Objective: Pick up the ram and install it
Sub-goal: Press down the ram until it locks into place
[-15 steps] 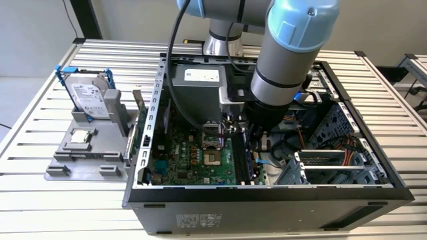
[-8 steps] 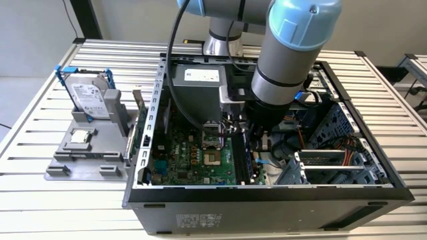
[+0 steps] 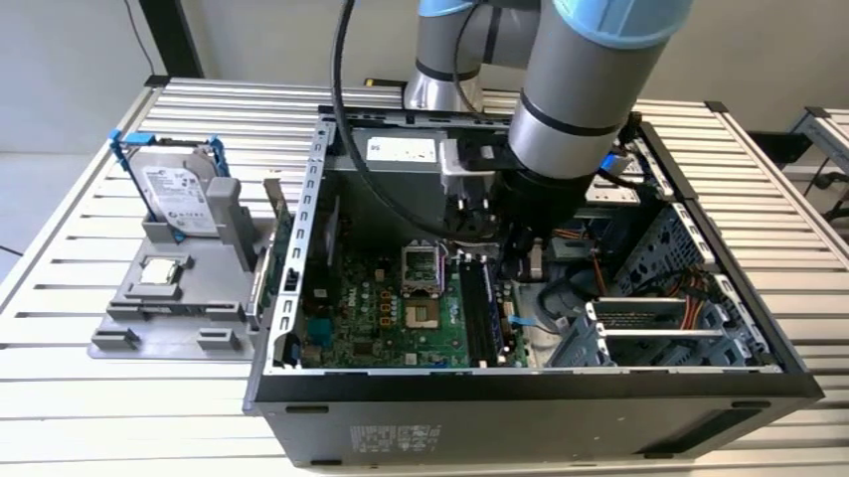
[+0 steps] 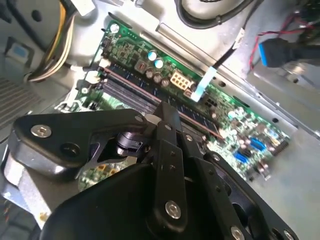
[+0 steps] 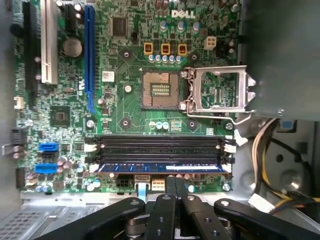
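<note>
The ram (image 5: 160,168) is a long blue stick with a white label. It lies in the memory slot nearest my gripper, alongside the empty black slots (image 5: 160,145) on the green motherboard (image 5: 125,115). My gripper (image 5: 175,184) is inside the open computer case (image 3: 531,388), right over the middle of the stick. Its two black fingers (image 5: 169,200) are pressed together, with their tips in the air above the ram. In the second wrist view the gripper (image 4: 167,114) points down at the same long slot line. The fingers meet above the stick and do not clamp its sides.
The processor socket (image 5: 161,90) stands empty with its metal latch frame (image 5: 220,90) swung open. Yellow and black cables (image 5: 270,150) hang near one end of the slots. Outside the case, a grey holder (image 3: 173,323) carries the hard drive (image 3: 179,189) and a square chip (image 3: 162,268).
</note>
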